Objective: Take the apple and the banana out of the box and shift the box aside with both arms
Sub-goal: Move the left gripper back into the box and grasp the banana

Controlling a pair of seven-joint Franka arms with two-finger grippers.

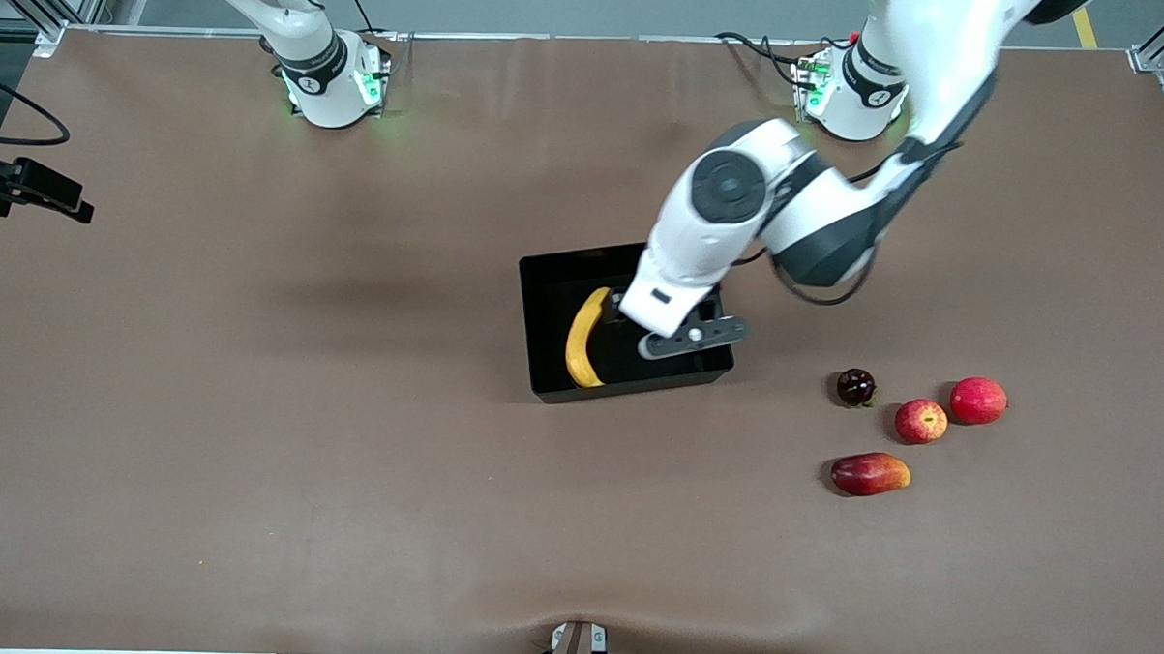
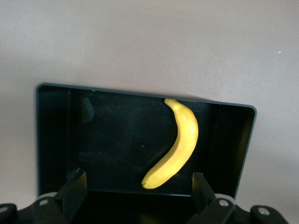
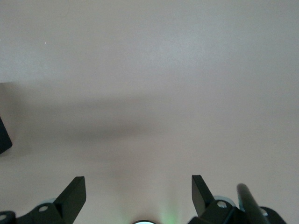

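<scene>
The table [image 1: 248, 470] is covered with a smooth brown cloth. It has no wrinkles along the edge closest to the front camera. Grey floor and metal frame bars show past the table's edges.

Going from near to far, the first thing is the long red-orange fruit [image 1: 870, 474], toward the left arm's end of the table. A little farther from the camera sit three more fruits in a row. There is the apple [image 1: 920, 421], red with yellow patches. The plain red fruit [image 1: 977, 400] is just beside it. The small dark fruit [image 1: 856, 387] is close by too. All four lie on the cloth, well apart from the box.

The box [image 1: 547, 311] is black and shiny. It sits near the middle of the table. The banana [image 1: 584, 339] lies flat inside it, close to the wall toward the right arm's end.

The left gripper [image 2: 140, 186] hangs over the box with its fingers spread wide. It holds nothing. Its arm hides part of the box from the front camera.

The right gripper [image 3: 138, 189] waits above bare cloth, spread wide too, holding nothing. Farthest off, both arm bases stand at the table's edge with green lights on.
</scene>
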